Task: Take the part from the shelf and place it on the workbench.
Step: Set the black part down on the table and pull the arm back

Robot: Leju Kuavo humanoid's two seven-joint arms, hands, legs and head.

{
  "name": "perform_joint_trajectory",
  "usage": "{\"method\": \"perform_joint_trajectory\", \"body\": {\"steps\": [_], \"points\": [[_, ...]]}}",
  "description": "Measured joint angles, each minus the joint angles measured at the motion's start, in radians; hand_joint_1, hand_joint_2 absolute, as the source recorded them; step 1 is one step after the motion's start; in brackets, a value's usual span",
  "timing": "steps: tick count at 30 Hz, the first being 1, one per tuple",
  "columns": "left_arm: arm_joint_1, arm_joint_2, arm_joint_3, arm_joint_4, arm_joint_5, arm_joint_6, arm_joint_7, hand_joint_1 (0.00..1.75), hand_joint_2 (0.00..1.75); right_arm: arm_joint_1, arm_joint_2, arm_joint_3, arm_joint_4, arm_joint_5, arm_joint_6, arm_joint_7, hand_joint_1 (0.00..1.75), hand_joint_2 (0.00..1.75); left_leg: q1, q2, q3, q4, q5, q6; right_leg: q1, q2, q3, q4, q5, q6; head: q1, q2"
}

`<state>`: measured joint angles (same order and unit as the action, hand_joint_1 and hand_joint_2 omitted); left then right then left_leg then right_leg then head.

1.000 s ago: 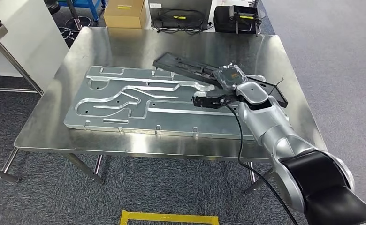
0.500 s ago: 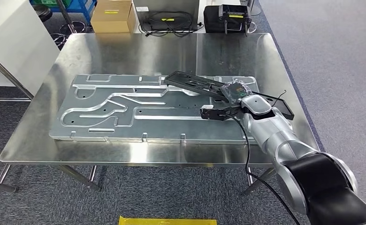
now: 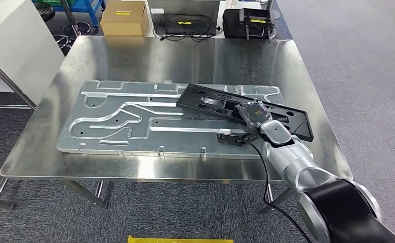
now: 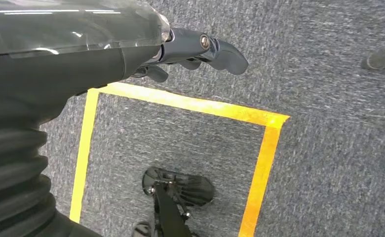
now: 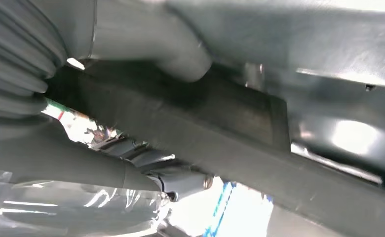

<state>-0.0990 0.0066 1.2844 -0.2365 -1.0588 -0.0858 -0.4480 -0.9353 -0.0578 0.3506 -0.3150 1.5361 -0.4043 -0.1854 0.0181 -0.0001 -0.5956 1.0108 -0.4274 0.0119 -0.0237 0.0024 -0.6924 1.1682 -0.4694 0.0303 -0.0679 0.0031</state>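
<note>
Black flat part under the right hand, thumb and fingers opening to let it go, lying slantwise over the right end of the grooved aluminium plate on the steel workbench; left hand hanging over grey carpet, fingers loosely apart, holding nothing
</note>
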Motion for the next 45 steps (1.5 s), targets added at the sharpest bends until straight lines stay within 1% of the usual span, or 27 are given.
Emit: {"method": "perform_joint_trajectory", "body": {"steps": [2,3,6,7,9,11,12,13,14,16,18,21,23,26,27,28,29,30,32,34,36,38,39,42,43,44,45], "points": [[-0.003,0.001,-0.001,0.000,-0.002,0.004,0.002,0.00,0.00,0.001,0.008,0.000,-0.004,-0.021,-0.029,-0.041,0.00,0.00,-0.001,-0.001,0.002,0.005,-0.007,-0.011,0.003,-0.001,0.055,-0.114,0.042,-0.004,0.000,0.000],[-0.004,0.002,-0.002,0.000,-0.004,0.006,0.004,0.00,0.00,0.003,0.015,-0.001,-0.007,-0.035,-0.047,-0.068,0.00,0.00,-0.002,-0.001,0.002,0.006,-0.009,-0.018,0.005,0.000,0.066,-0.138,0.045,-0.008,0.000,0.000],[-0.005,0.002,-0.007,0.000,-0.010,0.008,0.012,0.00,0.00,0.019,0.042,-0.010,-0.034,-0.112,-0.099,-0.176,0.00,0.00,0.000,0.000,0.004,0.006,-0.014,-0.036,0.009,0.003,0.068,-0.144,0.043,-0.029,0.000,0.000],[-0.006,0.002,-0.009,0.000,-0.013,0.008,0.016,0.00,0.00,0.026,0.054,-0.014,-0.050,-0.149,-0.111,-0.221,0.00,0.00,0.002,0.000,-0.001,0.021,-0.026,-0.041,0.007,0.003,0.070,-0.147,0.044,-0.037,0.000,0.000],[-0.009,0.002,-0.016,0.000,-0.017,0.008,0.024,0.00,0.00,0.043,0.079,-0.022,-0.091,-0.229,-0.123,-0.307,0.00,0.00,0.004,0.000,-0.041,0.114,-0.080,-0.046,0.007,0.003,0.074,-0.151,0.045,-0.050,0.000,0.000],[-0.012,0.002,-0.021,0.000,-0.018,0.008,0.030,0.00,0.00,0.064,0.098,-0.024,-0.131,-0.290,-0.125,-0.367,0.00,0.00,0.004,0.000,-0.106,0.251,-0.138,-0.049,0.012,0.003,0.075,-0.150,0.042,-0.057,0.000,0.000],[-0.012,0.002,-0.022,0.000,-0.019,0.008,0.031,0.00,0.00,0.077,0.104,-0.024,-0.150,-0.314,-0.126,-0.389,0.00,0.00,0.004,0.000,-0.128,0.292,-0.147,-0.049,0.015,0.003,0.076,-0.149,0.040,-0.059,0.000,0.000],[-0.011,0.002,-0.024,0.000,-0.019,0.008,0.033,0.00,0.00,0.091,0.108,-0.024,-0.175,-0.340,-0.128,-0.409,0.00,0.00,0.003,0.000,-0.132,0.294,-0.135,-0.047,0.018,0.003,0.077,-0.148,0.038,-0.061,0.000,0.000],[-0.010,0.002,-0.025,0.000,-0.018,0.008,0.033,0.00,0.00,0.105,0.110,-0.022,-0.207,-0.368,-0.131,-0.426,0.00,0.00,0.003,0.000,-0.115,0.255,-0.105,-0.044,0.020,0.003,0.079,-0.146,0.036,-0.062,0.000,0.000],[-0.010,0.002,-0.025,0.000,-0.016,0.008,0.036,0.00,0.00,0.138,0.109,-0.013,-0.295,-0.434,-0.143,-0.448,0.00,0.00,0.000,-0.001,-0.049,0.116,-0.036,-0.033,0.024,0.005,0.083,-0.144,0.031,-0.059,0.000,0.000],[-0.010,0.001,-0.025,0.000,-0.014,0.008,0.038,0.00,0.00,0.182,0.099,0.002,-0.405,-0.507,-0.159,-0.452,0.00,0.00,-0.005,-0.002,-0.008,0.028,-0.010,-0.023,0.027,0.006,0.082,-0.141,0.028,-0.052,0.000,0.000],[-0.003,-0.001,-0.025,0.001,-0.010,0.008,0.039,0.00,0.00,0.251,0.069,0.023,-0.572,-0.583,-0.169,-0.448,0.00,0.00,-0.006,-0.002,-0.002,0.010,-0.010,-0.014,0.026,0.005,0.081,-0.141,0.026,-0.037,0.000,0.000],[-0.001,-0.003,-0.025,0.001,-0.009,0.008,0.039,0.00,0.00,0.274,0.051,0.033,-0.649,-0.594,-0.169,-0.445,0.00,0.00,-0.001,-0.001,0.003,0.000,-0.005,-0.004,0.025,0.005,0.068,-0.107,-0.001,-0.026,0.000,0.000],[-0.002,-0.004,-0.025,0.001,-0.009,0.008,0.039,0.00,0.00,0.294,0.031,0.043,-0.707,-0.599,-0.169,-0.444,0.00,0.00,0.000,0.001,0.005,-0.004,-0.004,0.002,0.019,0.003,-0.014,0.064,-0.084,-0.013,0.000,0.000],[-0.002,-0.004,-0.025,0.001,-0.009,0.008,0.039,0.00,0.00,0.304,0.027,0.046,-0.718,-0.609,-0.173,-0.448,0.00,0.00,0.001,0.002,0.006,-0.004,-0.004,0.003,0.016,0.003,-0.039,0.111,-0.097,-0.010,0.000,0.000],[-0.002,-0.005,-0.025,0.001,-0.008,0.008,0.039,0.00,0.00,0.318,0.021,0.047,-0.735,-0.633,-0.183,-0.456,0.00,0.00,0.001,0.002,0.006,-0.002,-0.005,0.003,0.012,0.003,-0.047,0.126,-0.090,-0.007,0.000,0.000],[-0.002,-0.006,-0.025,0.001,-0.007,0.008,0.039,0.00,0.00,0.335,0.014,0.047,-0.759,-0.668,-0.201,-0.467,0.00,0.00,0.001,0.001,0.006,0.000,-0.007,0.002,0.009,0.002,-0.036,0.102,-0.066,-0.006,0.000,0.000],[-0.001,-0.008,-0.025,0.001,-0.005,0.008,0.039,0.00,0.00,0.355,0.005,0.044,-0.802,-0.721,-0.225,-0.480,0.00,0.00,0.002,-0.001,0.006,0.004,-0.010,0.001,0.006,0.001,-0.007,0.042,-0.030,-0.005,0.000,0.000],[0.000,-0.011,-0.025,0.002,0.003,0.008,0.040,0.00,0.00,0.410,-0.018,0.027,-0.924,-0.818,-0.271,-0.494,0.00,0.00,0.001,-0.006,0.006,0.011,-0.017,-0.006,0.005,-0.003,0.055,-0.082,0.015,-0.008,0.000,0.000],[0.005,-0.012,-0.022,0.002,0.020,0.007,0.037,0.00,0.00,0.487,-0.034,-0.021,-1.080,-0.833,-0.292,-0.496,0.00,0.00,-0.003,-0.010,0.007,0.014,-0.021,-0.016,0.010,-0.003,0.079,-0.131,0.019,-0.016,0.000,0.000],[0.011,-0.013,-0.014,0.002,0.041,-0.001,0.028,0.00,0.00,0.577,-0.031,-0.110,-1.236,-0.776,-0.297,-0.496,0.00,0.00,-0.004,-0.011,0.009,0.011,-0.024,-0.028,0.011,-0.002,0.081,-0.136,0.020,-0.029,0.000,0.000],[0.015,-0.017,-0.003,0.002,0.058,-0.013,0.017,0.00,0.00,0.662,-0.017,-0.231,-1.366,-0.754,-0.298,-0.496,0.00,0.00,-0.001,-0.007,0.002,0.035,-0.047,-0.037,0.008,-0.004,0.088,-0.143,0.021,-0.041,0.000,0.000],[0.016,-0.019,0.002,0.002,0.063,-0.018,0.012,0.00,0.00,0.701,-0.011,-0.299,-1.416,-0.760,-0.298,-0.496,0.00,0.00,-0.001,-0.005,-0.014,0.076,-0.074,-0.039,0.008,-0.007,0.092,-0.146,0.020,-0.047,0.000,0.000],[0.026,-0.026,0.015,0.002,0.071,-0.030,0.002,0.00,0.00,0.817,-0.007,-0.513,-1.497,-0.771,-0.298,-0.496,0.00,0.00,0.000,-0.004,-0.089,0.262,-0.166,-0.042,0.013,-0.014,0.096,-0.146,0.018,-0.055,-0.001,0.000],[0.029,-0.028,0.019,0.002,0.072,-0.033,0.000,0.00,0.00,0.854,-0.006,-0.579,-1.508,-0.772,-0.298,-0.496,0.00,0.00,0.000,-0.004,-0.098,0.287,-0.173,-0.041,0.014,-0.014,0.096,-0.145,0.019,-0.056,-0.001,0.000],[0.032,-0.030,0.022,0.002,0.072,-0.036,-0.001,0.00,0.00,0.889,-0.006,-0.643,-1.516,-0.773,-0.298,-0.496,0.00,0.00,0.000,-0.004,-0.087,0.274,-0.161,-0.039,0.015,-0.014,0.096,-0.145,0.019,-0.056,-0.001,0.000],[0.033,-0.031,0.025,0.002,0.071,-0.039,-0.001,0.00,0.00,0.922,-0.004,-0.704,-1.521,-0.772,-0.298,-0.496,0.00,0.00,0.000,-0.004,-0.057,0.223,-0.134,-0.036,0.016,-0.013,0.096,-0.144,0.019,-0.055,-0.001,0.000]]}}
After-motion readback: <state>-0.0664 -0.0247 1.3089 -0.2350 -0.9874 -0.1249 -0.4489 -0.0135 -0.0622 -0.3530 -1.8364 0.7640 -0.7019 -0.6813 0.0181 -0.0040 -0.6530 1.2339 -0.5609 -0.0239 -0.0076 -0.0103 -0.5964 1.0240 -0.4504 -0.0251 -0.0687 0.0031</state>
